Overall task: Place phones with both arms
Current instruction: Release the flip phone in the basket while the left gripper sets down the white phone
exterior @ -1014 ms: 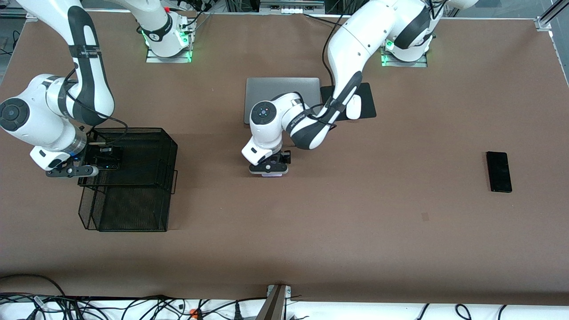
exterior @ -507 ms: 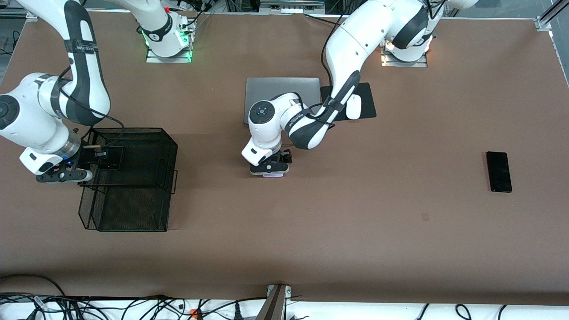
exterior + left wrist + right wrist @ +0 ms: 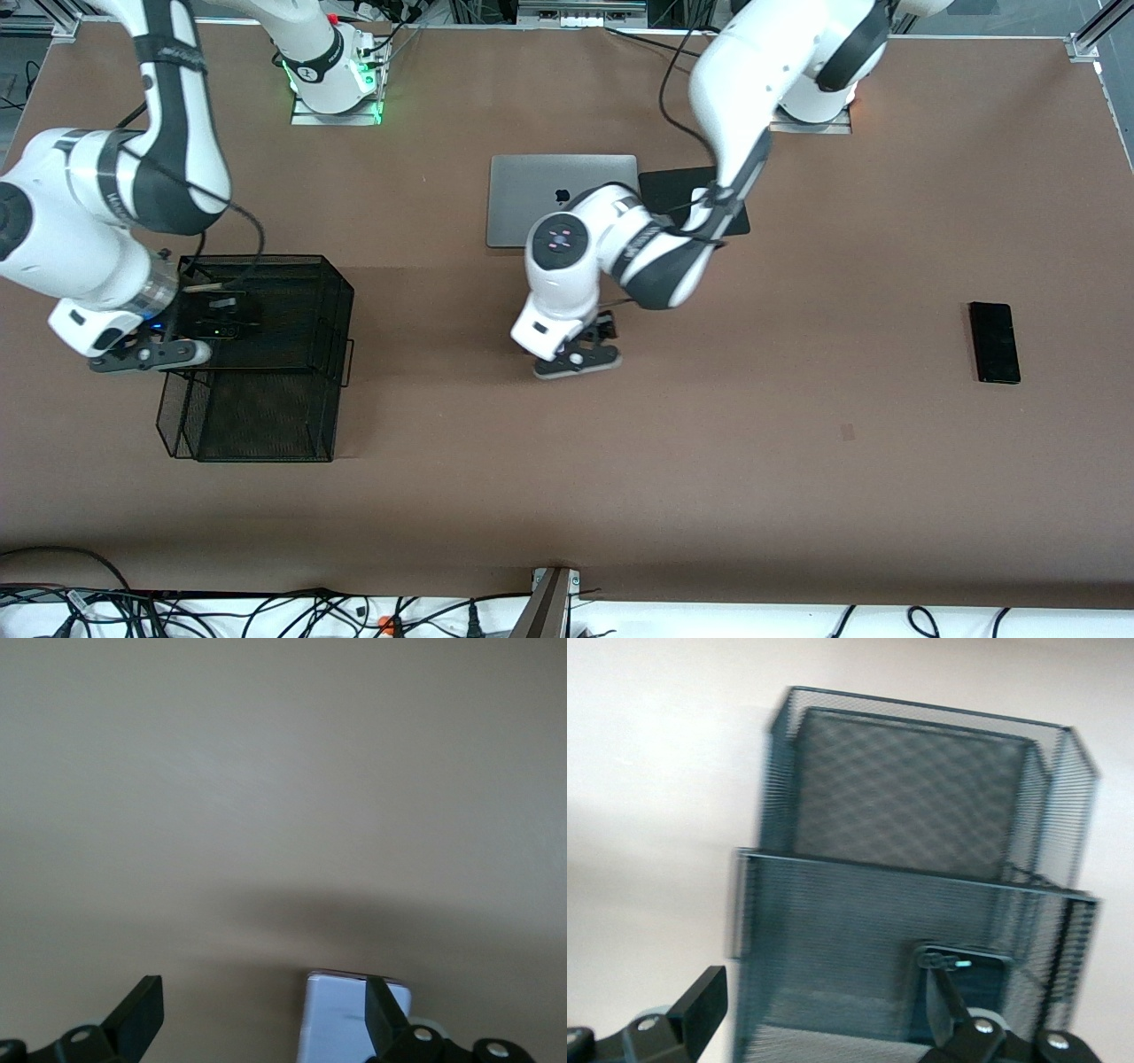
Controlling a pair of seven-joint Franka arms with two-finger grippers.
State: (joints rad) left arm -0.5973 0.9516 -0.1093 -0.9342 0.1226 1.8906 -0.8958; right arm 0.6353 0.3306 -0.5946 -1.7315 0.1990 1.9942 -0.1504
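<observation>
Judging by the mesh basket (image 3: 266,354): one black phone (image 3: 217,316) inside beneath the open right gripper (image 3: 146,354); open left gripper (image 3: 576,361) over the pale phone (image 3: 341,1019); long phone (image 3: 993,342) untouched, well apart.

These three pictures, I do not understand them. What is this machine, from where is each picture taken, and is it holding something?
You see two white robot arms at a brown table. The large picture looks down from a high camera facing them. The two small pictures come from cameras on the arms' wrists.

The left claw is open, over the middle of the table. Its wrist picture shows a pale phone lying on the table under it, not gripped.

The right claw is also open, at a black wire basket toward the right arm's end of the table. A small black phone lies on the basket's upper level.

A longer black phone lies alone toward the left arm's end. Near the arm bases are a closed silver laptop and a black mat.

Neither claw holds anything.
</observation>
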